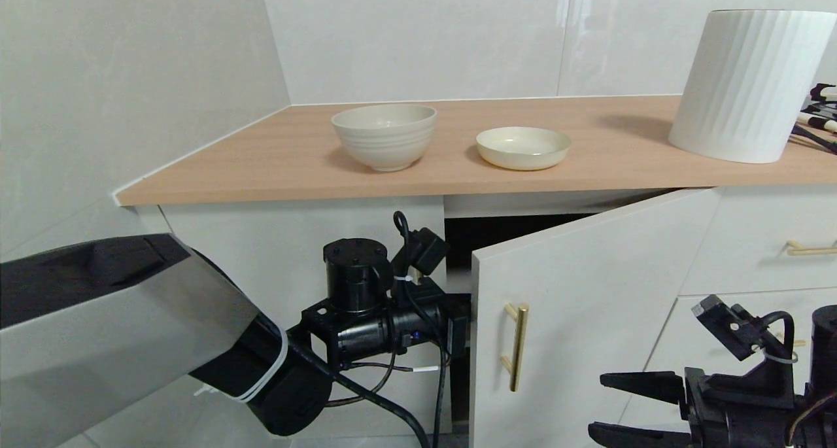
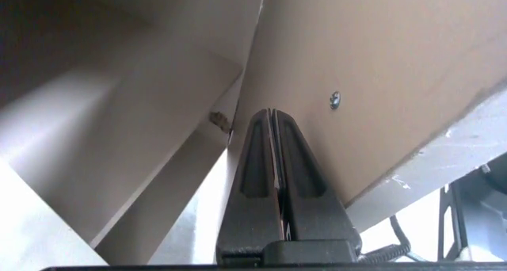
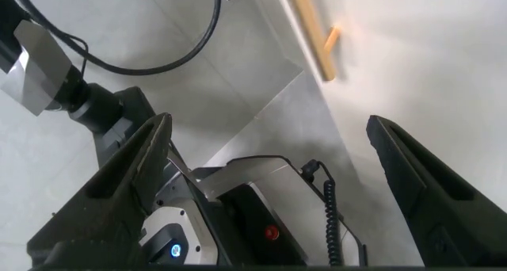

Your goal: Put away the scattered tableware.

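A cream ribbed bowl [image 1: 384, 136] is sitting upright in the upper centre of the head view, and a shallow cream dish [image 1: 523, 148] is lying flat just right of it, not touching.

The countertop [image 1: 588, 154] has a matt wood-grain finish. The bowl [image 1: 384, 136] and the shallow dish [image 1: 523, 148] look like glazed cream ceramic: the bowl is ridged outside, the dish smooth with a soft sheen. The tall white container [image 1: 752, 85] is matt and fluted. The wall tiles [image 1: 425, 36] are glossy. The cabinet door [image 1: 588, 291] is smooth matt white, and its bar handle [image 1: 516, 346] is brushed brass-coloured metal. The left gripper [image 2: 270, 116] and right gripper [image 1: 596, 403] look like matt black plastic.
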